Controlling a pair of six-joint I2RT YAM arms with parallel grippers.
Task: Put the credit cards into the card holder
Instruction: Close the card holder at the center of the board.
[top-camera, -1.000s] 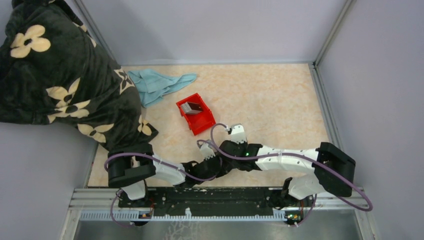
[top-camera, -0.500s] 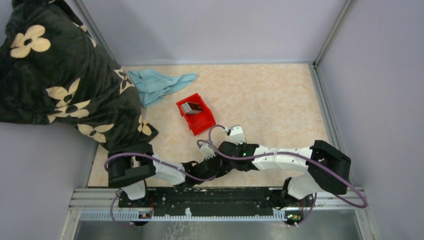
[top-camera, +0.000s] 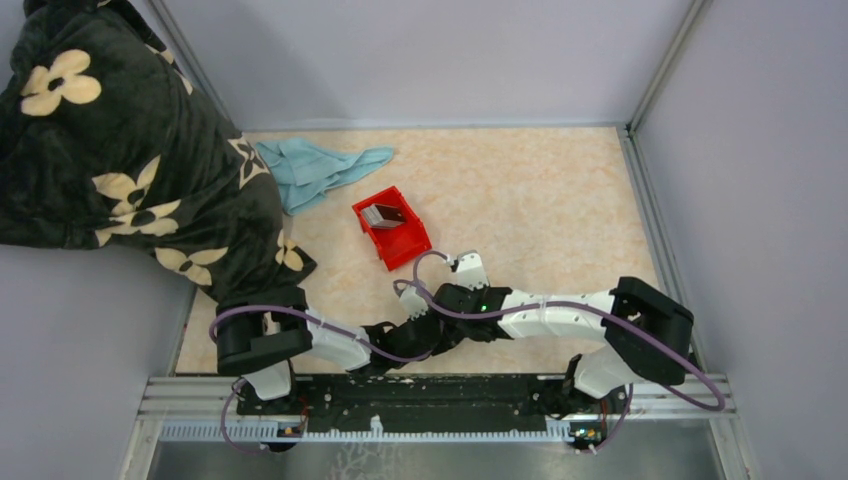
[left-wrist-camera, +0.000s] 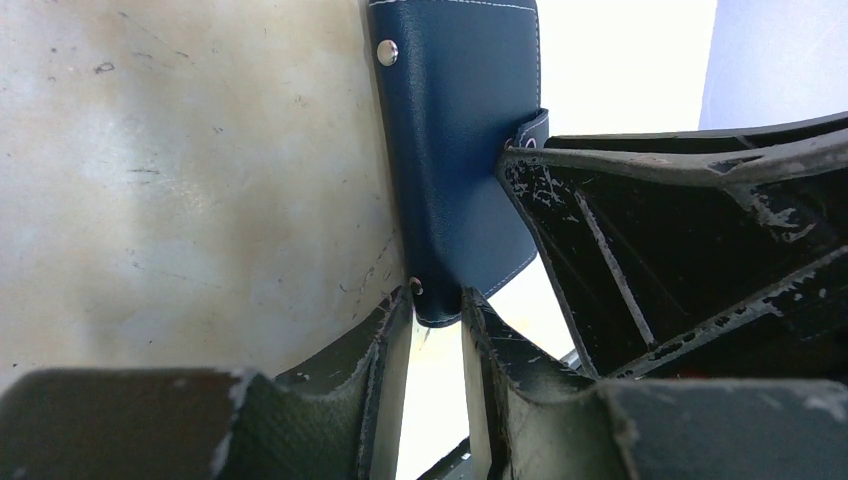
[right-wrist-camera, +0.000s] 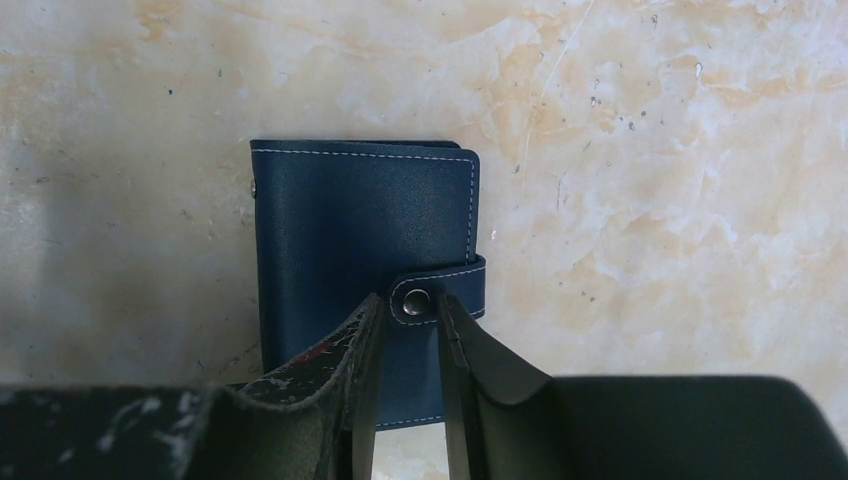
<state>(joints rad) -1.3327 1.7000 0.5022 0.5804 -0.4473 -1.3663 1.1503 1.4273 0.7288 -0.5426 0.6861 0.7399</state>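
The card holder (right-wrist-camera: 340, 220), a navy folded wallet with white stitching, lies shut on the marbled table between both arms. My left gripper (left-wrist-camera: 437, 305) is shut on its lower edge, the card holder (left-wrist-camera: 455, 150) stretching away from the fingertips. My right gripper (right-wrist-camera: 410, 305) hovers over the snap tab (right-wrist-camera: 462, 280), narrowly open, a finger on each side of the metal snap. From above, the left gripper (top-camera: 420, 330) and the right gripper (top-camera: 438, 312) meet at the table's near middle and hide the wallet. The credit cards (top-camera: 382, 213) sit in a red bin (top-camera: 405, 255).
A light blue cloth (top-camera: 320, 168) lies at the back left. A dark floral blanket (top-camera: 120, 160) drapes over the left side down to the left arm's base. Grey walls close in the table on three sides.
The right arm's elbow has slid a little to the left and its jaws have narrowed slightly around the snap. The left arm has held still.
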